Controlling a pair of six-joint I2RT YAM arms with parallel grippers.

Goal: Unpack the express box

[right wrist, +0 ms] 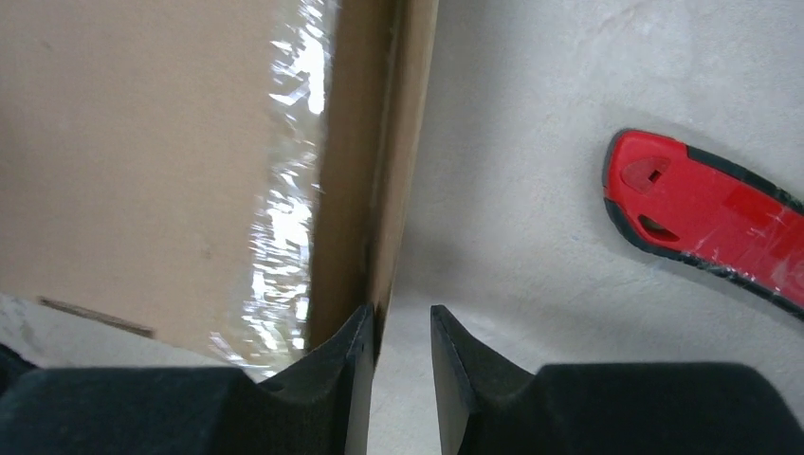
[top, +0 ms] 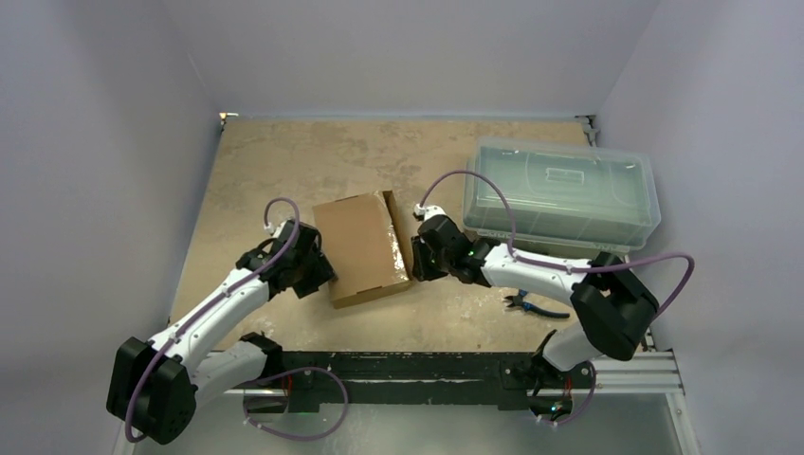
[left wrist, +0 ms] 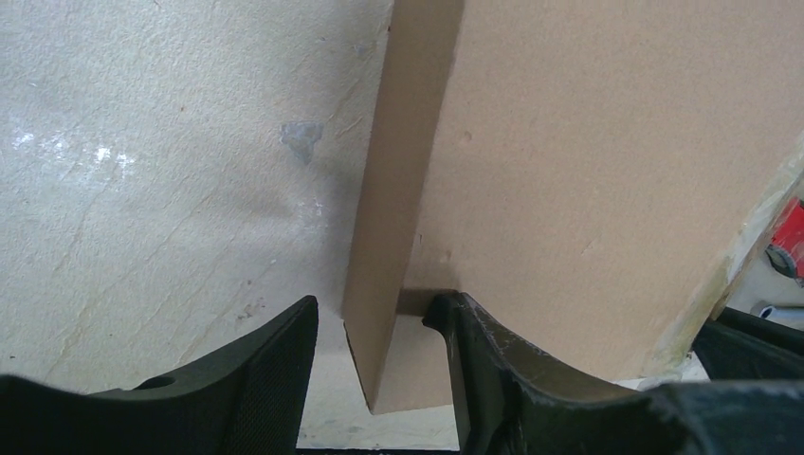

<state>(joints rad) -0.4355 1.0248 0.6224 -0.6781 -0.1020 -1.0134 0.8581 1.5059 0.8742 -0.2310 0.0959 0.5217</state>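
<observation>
The express box [top: 362,248], flat brown cardboard with clear tape along its right edge, lies in the middle of the table. My left gripper [top: 318,272] is at its near left corner. In the left wrist view the gripper [left wrist: 379,327] is open and straddles the box's side wall [left wrist: 398,218]: one finger [left wrist: 493,360] lies on the top face, and the other [left wrist: 256,379] stands clear of the wall. My right gripper [top: 417,254] is at the taped edge. In its wrist view the gripper [right wrist: 403,327] is narrowly open, with the cardboard edge [right wrist: 403,171] against the left finger [right wrist: 346,370] and the right finger apart.
A large clear lidded plastic bin [top: 561,194] stands at the back right. Pliers [top: 531,305] with blue and black handles [right wrist: 702,223] lie on the table just right of the right gripper. Grey walls close in the table on three sides.
</observation>
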